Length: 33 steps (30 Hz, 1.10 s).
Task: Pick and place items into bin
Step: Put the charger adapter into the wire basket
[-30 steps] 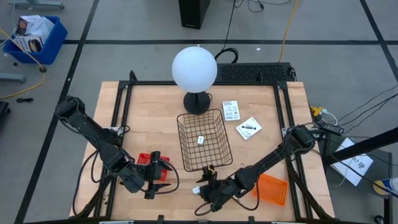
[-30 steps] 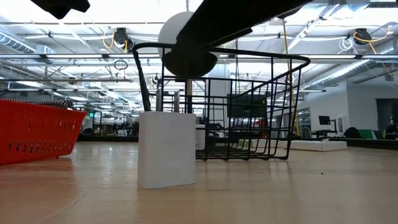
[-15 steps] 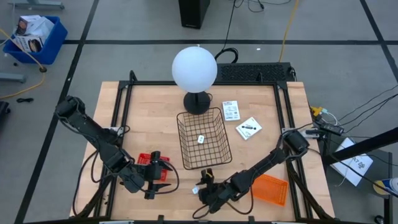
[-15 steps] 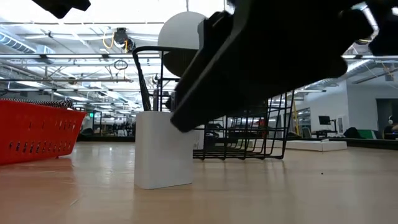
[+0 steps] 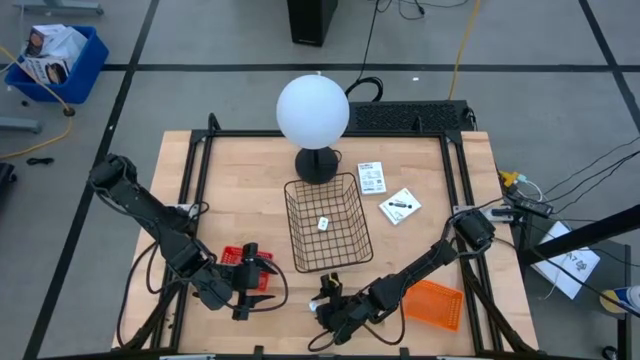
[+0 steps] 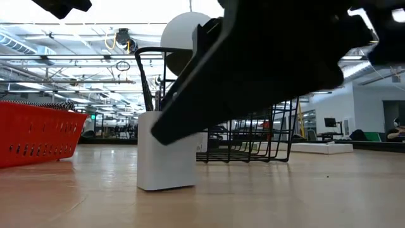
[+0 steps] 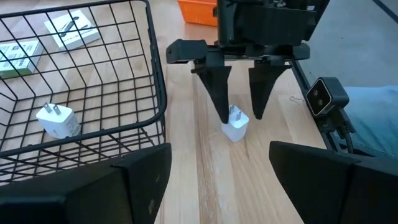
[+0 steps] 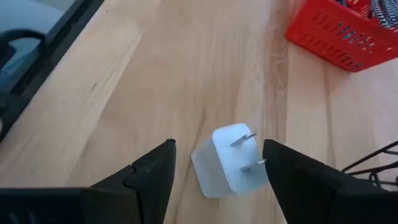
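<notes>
Straddling white block (image 7: 235, 125), right tool (image 7: 239, 115) spread, basket (image 7: 152, 74) beside

Bright, even light falls from overhead; ceiling strip lights (image 6: 76, 60) glare in the low view. The right claw (image 6: 266, 57) looms dark and blurred there, and the tabletop (image 5: 250, 190) below it carries only soft shadows.

Near edge: bare table (image 5: 230, 180) around white plug (image 7: 235, 124).
Obstacle: wire basket (image 5: 328, 225) just beyond it.
Left side: red bin (image 5: 243, 268).
</notes>
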Available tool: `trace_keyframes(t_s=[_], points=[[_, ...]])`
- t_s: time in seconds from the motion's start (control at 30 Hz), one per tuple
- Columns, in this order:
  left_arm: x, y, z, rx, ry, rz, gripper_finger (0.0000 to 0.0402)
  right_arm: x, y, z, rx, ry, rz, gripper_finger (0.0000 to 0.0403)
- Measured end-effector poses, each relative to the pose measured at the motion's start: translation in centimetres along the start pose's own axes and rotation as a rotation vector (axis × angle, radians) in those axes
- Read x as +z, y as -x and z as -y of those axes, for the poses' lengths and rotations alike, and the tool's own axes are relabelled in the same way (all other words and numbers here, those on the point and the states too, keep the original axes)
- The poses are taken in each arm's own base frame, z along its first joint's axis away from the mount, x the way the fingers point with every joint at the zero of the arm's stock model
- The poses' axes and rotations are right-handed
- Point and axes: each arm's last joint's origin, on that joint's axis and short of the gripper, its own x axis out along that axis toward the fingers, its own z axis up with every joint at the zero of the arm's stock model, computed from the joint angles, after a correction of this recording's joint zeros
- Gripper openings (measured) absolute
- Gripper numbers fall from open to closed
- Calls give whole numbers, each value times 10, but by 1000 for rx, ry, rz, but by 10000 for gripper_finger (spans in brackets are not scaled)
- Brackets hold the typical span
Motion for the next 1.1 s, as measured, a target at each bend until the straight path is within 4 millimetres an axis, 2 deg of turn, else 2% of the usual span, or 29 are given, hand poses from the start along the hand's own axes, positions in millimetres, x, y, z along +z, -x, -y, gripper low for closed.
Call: trace_keyframes(t_s=[0.17, 0.5, 0.67, 0.9, 1.0, 1.1], points=[[0, 0, 0, 0, -1, 0, 274, -3, -2, 0, -2, -14, -21, 210], [0, 0, 0, 0, 0, 0, 274, -4, -2, -1, 25, -34, -30, 92], [0, 0, 0, 0, -1, 0, 274, -2, 0, -3, 29, -33, -24, 92], [0, 0, 0, 0, -1, 0, 274, 21, 8, -8, 20, -39, 47, 100], [0, 0, 0, 1, -2, -2, 273, 32, 19, -8, 27, -29, 85, 97], [0, 0, 0, 2, 0, -4, 274, 45, 39, -4, -6, -26, 131, 95]])
